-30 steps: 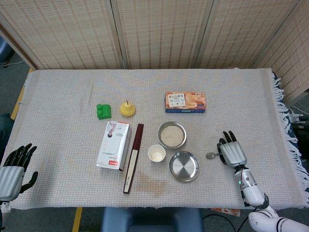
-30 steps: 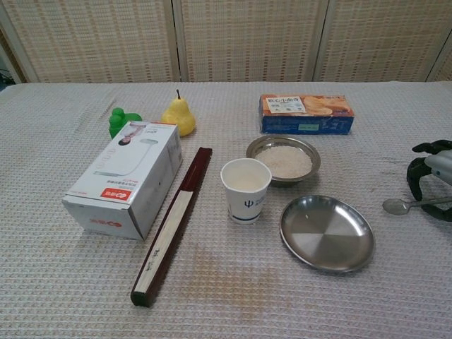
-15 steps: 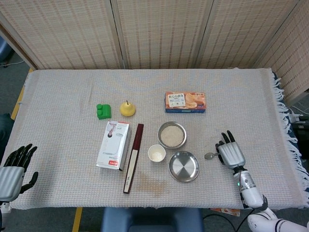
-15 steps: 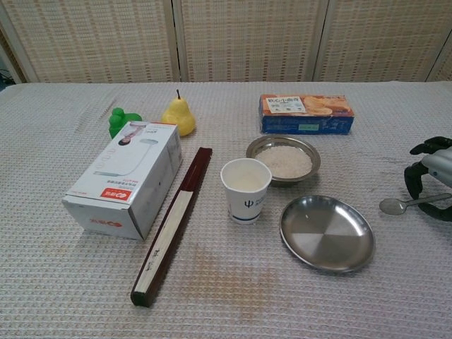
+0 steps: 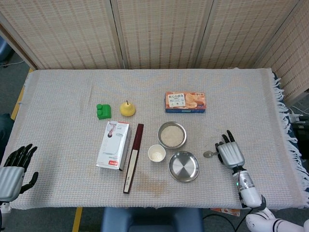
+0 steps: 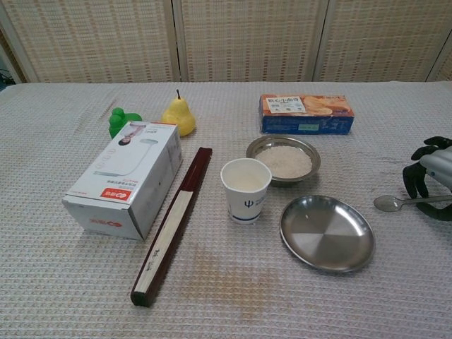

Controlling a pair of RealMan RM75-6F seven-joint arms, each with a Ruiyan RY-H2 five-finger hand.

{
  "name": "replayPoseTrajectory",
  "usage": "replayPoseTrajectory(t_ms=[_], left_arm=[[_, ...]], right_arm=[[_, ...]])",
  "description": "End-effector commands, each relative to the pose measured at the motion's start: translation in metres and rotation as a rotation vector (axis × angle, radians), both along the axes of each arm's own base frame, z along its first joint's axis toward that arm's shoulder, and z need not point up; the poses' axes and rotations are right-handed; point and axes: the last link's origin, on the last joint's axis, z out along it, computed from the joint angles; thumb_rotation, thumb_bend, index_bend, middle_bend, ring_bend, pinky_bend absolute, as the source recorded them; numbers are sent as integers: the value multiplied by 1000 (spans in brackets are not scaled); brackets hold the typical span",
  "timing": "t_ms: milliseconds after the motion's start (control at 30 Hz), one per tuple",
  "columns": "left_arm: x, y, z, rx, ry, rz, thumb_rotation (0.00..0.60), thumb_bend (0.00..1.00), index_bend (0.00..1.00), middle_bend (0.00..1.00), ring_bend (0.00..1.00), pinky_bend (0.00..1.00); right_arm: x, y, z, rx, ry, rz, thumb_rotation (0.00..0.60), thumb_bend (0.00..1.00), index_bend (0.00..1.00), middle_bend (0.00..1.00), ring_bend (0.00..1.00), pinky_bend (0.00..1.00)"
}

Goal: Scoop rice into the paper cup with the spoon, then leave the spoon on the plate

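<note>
A pale woven-reed folding screen [image 5: 159, 34] stands behind the table, which is draped in a grey waffle-weave cloth [image 5: 63, 104]; grey floor [image 5: 9, 79] shows alongside.

One paper cup [image 6: 246, 189]. One spoon [image 6: 399, 203]. One empty metal plate [image 6: 327, 233]. One metal bowl of rice [image 6: 283, 160]. One white carton [image 6: 123, 177]. One biscuit box [image 6: 306, 114]. One yellow pear [image 6: 179, 116]. One green toy [image 6: 121, 121]. One long dark folded fan [image 6: 174, 222]. Two robot hands: left hand [image 5: 13, 166], right hand [image 5: 231, 153].

Spoon [image 6: 406, 202] handle hidden under fingers [image 6: 415, 179]
</note>
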Motion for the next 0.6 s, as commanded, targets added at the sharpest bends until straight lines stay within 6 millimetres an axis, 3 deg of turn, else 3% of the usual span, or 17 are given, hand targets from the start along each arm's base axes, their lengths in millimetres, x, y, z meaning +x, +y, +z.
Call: replayPoseTrajectory(t_ms=[33,300,400,600], left_arm=[[0,0,0,0,0,1,600,429,0,0,0,112],[0,0,0,0,-3,1,600,429,0,0,0,113],[0,0,0,-2,-4,0,600,430,0,0,0,113],[1,0,0,-3,-10,-6,600,428,0,0,0,113]], right_arm=[[0,0,0,-1,-1,0,600,354,891,538,140,3],[11,-13,16,-61,-33,27,600,354,891,538,140,3],[24,-23,26,-84,-26,60,600,353,891,538,140,3],[67,-49,37,-121,15,162,600,354,891,538,140,3]])
